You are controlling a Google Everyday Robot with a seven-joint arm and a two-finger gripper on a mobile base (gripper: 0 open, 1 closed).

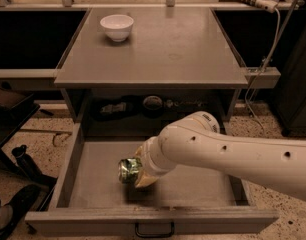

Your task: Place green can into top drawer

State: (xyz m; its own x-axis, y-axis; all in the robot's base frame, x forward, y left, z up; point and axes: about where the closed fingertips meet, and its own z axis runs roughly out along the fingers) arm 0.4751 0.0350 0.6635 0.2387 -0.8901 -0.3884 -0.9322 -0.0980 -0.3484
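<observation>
The green can (128, 170) lies on its side in my gripper (137, 173), its silver end facing left. The gripper is shut on it, just above the bare bottom of the open top drawer (98, 156), near the drawer's front middle. My white arm (228, 151) reaches in from the right and hides part of the drawer's right half. The drawer's dark handle (154, 230) shows at the bottom edge.
A white bowl (116, 27) stands at the back left of the grey cabinet top (158, 49). Dim objects sit in the recess behind the drawer (143, 105). A power strip and cable (265, 14) hang at the right. Dark items lie on the floor at left (15, 184).
</observation>
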